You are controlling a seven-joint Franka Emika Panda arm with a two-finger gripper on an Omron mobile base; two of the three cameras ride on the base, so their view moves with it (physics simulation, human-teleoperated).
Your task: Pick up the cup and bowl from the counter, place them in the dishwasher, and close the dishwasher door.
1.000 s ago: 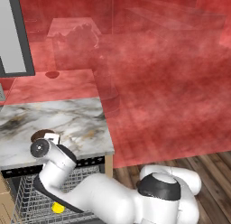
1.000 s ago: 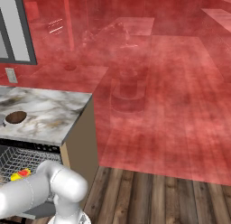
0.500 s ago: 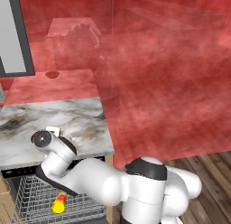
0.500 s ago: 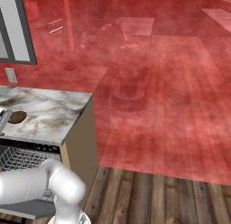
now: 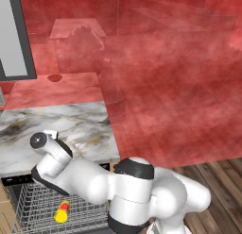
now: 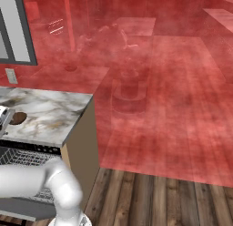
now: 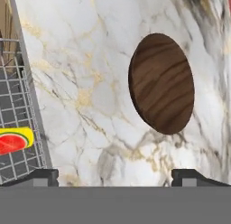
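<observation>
The cup (image 5: 62, 212) lies on its side in the silver wire rack (image 5: 42, 207) of the dishwasher (image 6: 27, 168), bright yellow with a red mark showing; in the hand view it peeks in at the left edge through the rack wires. So the first half of the loading looks done, and the step in hand is, by my reading, the reach for the bowl (image 7: 161, 83).

The bowl sits upright on the marble worktop (image 5: 80, 129), around the middle of its depth and above the open rack; in the right base view it shows as a small dark brown round at the far left of the slab. The gripper (image 7: 115, 177) hangs over the worktop with the bowl ahead of it and a little to the right of centre in the hand view. The jaws stand wide apart with nothing between them, the two dark fingertips (image 7: 38, 177) spread to either side of bare marble, well short of the bowl.

The next move calls for bringing the hand on toward the bowl until one finger can pass inside the rim and the other outside it, then closing on the wall. The bowl is shallow, so a grip on the rim seems likelier to hold than one across its full width. After that come the bowl's trip to the rack and the closing of the door.
</observation>
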